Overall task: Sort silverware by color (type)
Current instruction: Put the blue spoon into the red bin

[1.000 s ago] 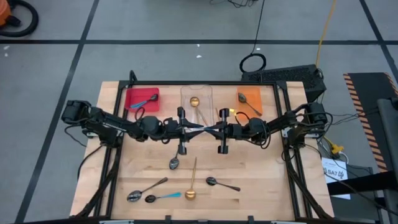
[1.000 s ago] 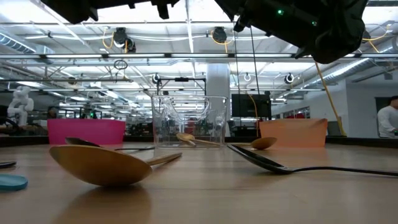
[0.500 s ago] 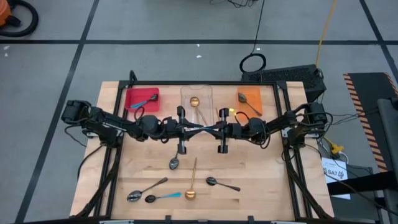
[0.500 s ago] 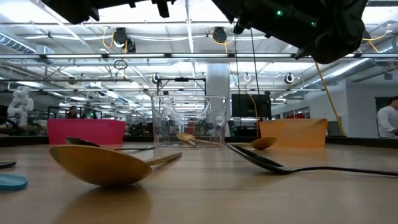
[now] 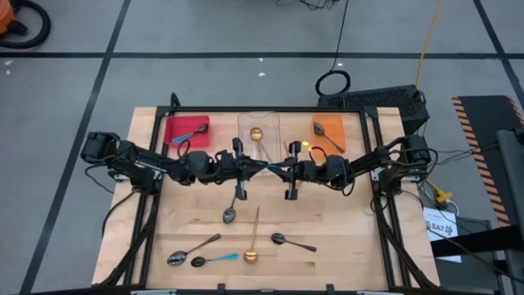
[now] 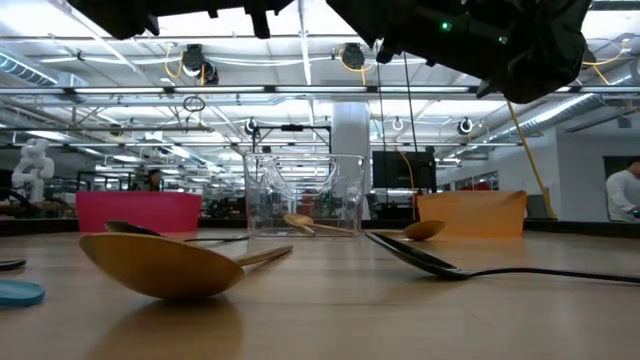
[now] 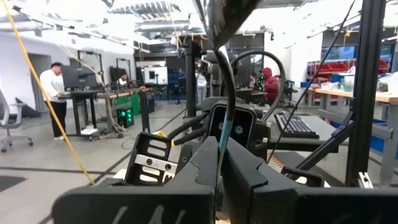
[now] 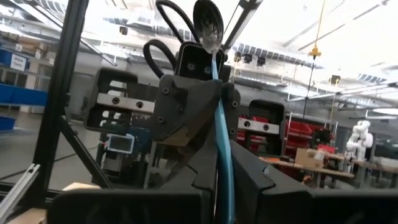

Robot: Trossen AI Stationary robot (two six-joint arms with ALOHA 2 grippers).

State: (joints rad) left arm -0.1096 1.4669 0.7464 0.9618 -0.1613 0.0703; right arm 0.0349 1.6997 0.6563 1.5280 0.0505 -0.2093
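Observation:
A spoon with a dark bowl [image 8: 208, 25] and a light blue handle [image 8: 222, 155] hangs in the air over the table's middle. My left gripper [image 5: 252, 167] and my right gripper [image 5: 281, 170] face each other there, both shut on it. In the wrist views each gripper shows the other straight ahead. Other silverware lies on the near part of the table: a gold spoon [image 5: 253, 242], dark spoons [image 5: 229, 211] [image 5: 292, 241], a silvery spoon [image 5: 192, 250] and a blue-handled spoon [image 5: 214, 259]. My left gripper pinches the spoon between its two fingers on the handle's upper part, just below the bowl [image 8: 215, 65]. It comes from the table's left, slanting a little upward. The bowl stands up above its fingers. The spoon is clear of the table. My right gripper has the blue handle's lower part [image 8: 222, 186] between its two fingers. It comes from the table's right, slanting upward. The handle runs on up and away from it toward the left gripper.
At the far edge stand a red tray [image 5: 173, 131] with a blue-handled spoon, a clear container [image 5: 270, 123] with a gold spoon, and an orange tray [image 5: 336, 124] with a dark spoon. In the low view a gold spoon [image 6: 160, 265] and a dark spoon [image 6: 430, 260] lie close.
My left gripper has shut onto the spoon that my right gripper holds out; a second ago its fingers stood apart around it. Both arms have kept their places, and the spoon has stayed in the air between them.

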